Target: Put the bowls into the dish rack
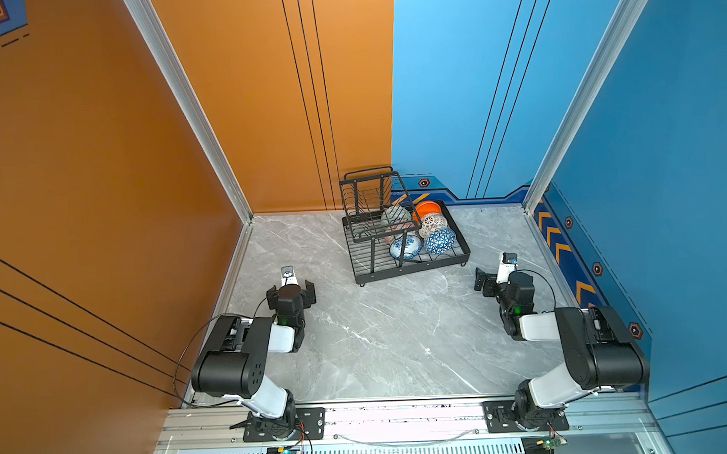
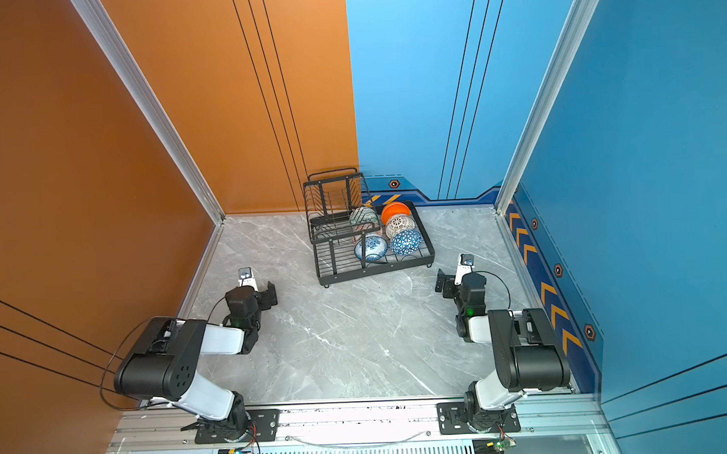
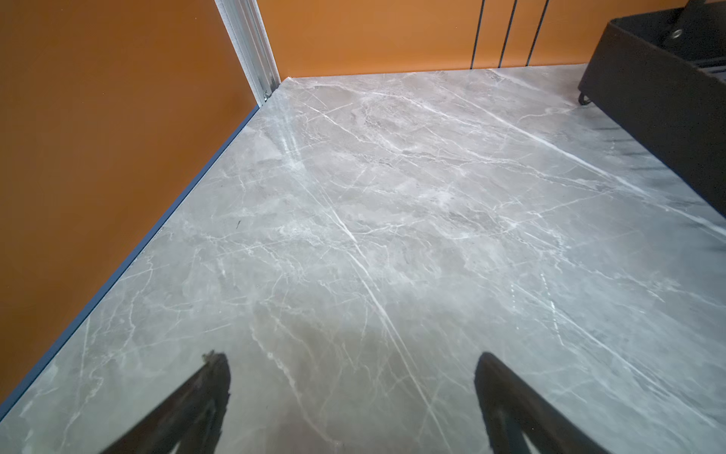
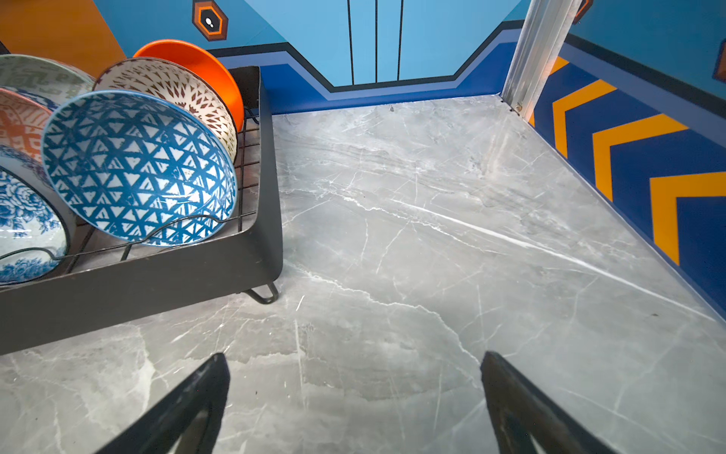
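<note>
- Two grippers, one rack and six bowls make up the scene; items follow from left to right.
- Left gripper (image 1: 291,292): jaws spread wide with nothing between them. It hovers over the bare marble tabletop (image 3: 393,196), well apart from the rack.
- Dish rack (image 1: 413,268): one black wire rack at the middle rear, near the back wall. It has a lower tray and one raised upper tier (image 1: 368,178), and no bowl can be seen in that tier.
- Left row of the tray: three bowls standing on edge.
  - The blue-white floral bowl (image 1: 405,246) is at the front.
  - The orange-white diamond bowl (image 4: 19,125) is behind it, largely hidden beneath the tier in both top views.
  - The pale green bowl (image 1: 394,214) is at the rear.
- Right row of the tray: three bowls leaning one behind the other.
  - The blue-white triangle bowl (image 1: 440,240) is at the front.
  - The white lattice bowl (image 1: 432,225) is in the middle.
  - The plain orange bowl (image 1: 427,208) is at the rear, close to the tray's back wall.
- Right gripper (image 1: 482,282): jaws wide and empty, near the rack's front right corner and not touching it.
- Progress: all six bowls counted are in the rack, and none lies on the tabletop in any view. Loading is judged complete, with no bowl left to fetch.
</note>
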